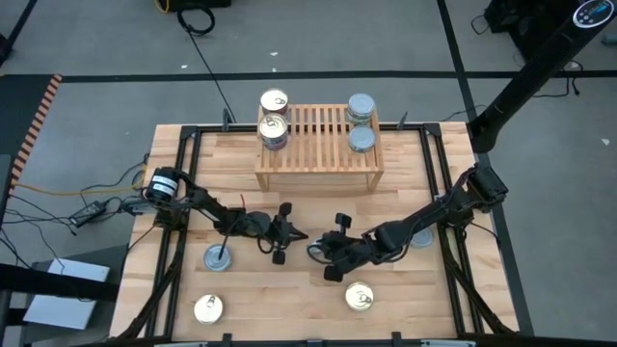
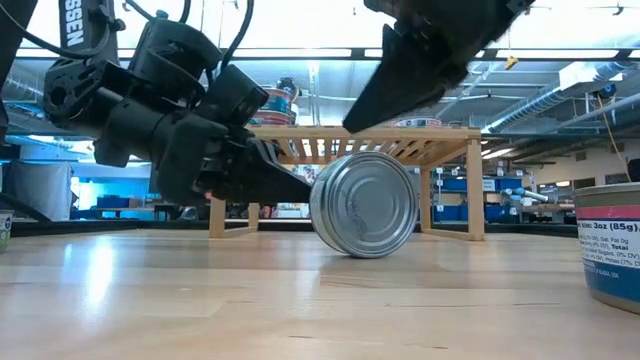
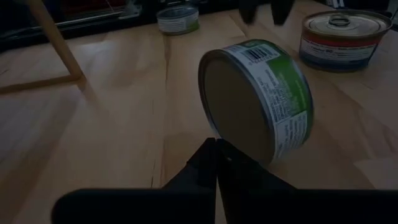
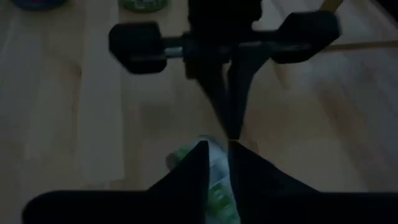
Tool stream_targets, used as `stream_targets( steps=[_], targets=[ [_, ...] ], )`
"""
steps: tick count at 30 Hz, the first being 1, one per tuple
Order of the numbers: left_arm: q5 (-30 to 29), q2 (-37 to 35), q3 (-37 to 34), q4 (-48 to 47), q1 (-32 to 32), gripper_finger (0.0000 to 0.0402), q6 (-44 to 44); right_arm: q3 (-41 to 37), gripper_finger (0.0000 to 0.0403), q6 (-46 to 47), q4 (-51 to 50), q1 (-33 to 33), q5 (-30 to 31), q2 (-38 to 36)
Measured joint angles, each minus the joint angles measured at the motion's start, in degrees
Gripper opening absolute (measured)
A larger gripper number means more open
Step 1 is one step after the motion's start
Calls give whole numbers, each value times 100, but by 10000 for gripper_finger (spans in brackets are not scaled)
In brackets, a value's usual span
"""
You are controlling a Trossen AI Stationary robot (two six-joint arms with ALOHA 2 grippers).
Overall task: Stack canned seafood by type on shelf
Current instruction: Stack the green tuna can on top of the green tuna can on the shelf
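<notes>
A green-labelled tin (image 3: 258,99) of canned seafood stands on its edge on the table, in front of the shelf (image 1: 318,145). My left gripper (image 3: 216,144) is shut and reaches it level from the table's left. My right gripper (image 4: 219,146) hovers just above the tin, slanting down from the right. Its fingers are a narrow gap apart, and in the left wrist view they are clear of the tin. On the shelf's slatted top, two gold-topped tins (image 1: 274,116) sit at the left and two silver-topped tins (image 1: 362,122) at the right. My left gripper has its shut fingertips (image 3: 208,152) against the tin's flat end, near its lower rim (image 3: 217,134). The fingers come level from the table's left. The tin stands on its curved side wall on the table, its flat end facing the gripper.
Loose tins lie on the table: a silver-topped one (image 1: 217,257) under the left arm, gold-topped ones at the near left (image 1: 208,308) and near right (image 1: 360,297), and one under the right arm (image 1: 421,237). Bare table top lies between the shelf and the grippers.
</notes>
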Motion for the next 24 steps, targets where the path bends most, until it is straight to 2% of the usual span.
stream_targets(
  steps=[6, 12, 16, 20, 24],
  targets=[
    [-13, 0, 0, 2, 4, 16, 0, 677, 133, -216, -1110, -122, -221, 27],
    [-80, 0, 2, 0, 8, 17, 20, 837, 204, -652, -1233, -238, -1039, 50],
    [-148, 0, 2, -15, 15, 17, 26, 839, 244, -714, -1385, -356, -1181, 50],
    [-151, 0, 2, -17, 17, 17, 30, 839, 270, -820, -1573, -463, -1353, 50],
    [-151, 0, 2, -18, 17, 17, 129, 840, 278, -883, -1668, -513, -1521, 52]
  ],
)
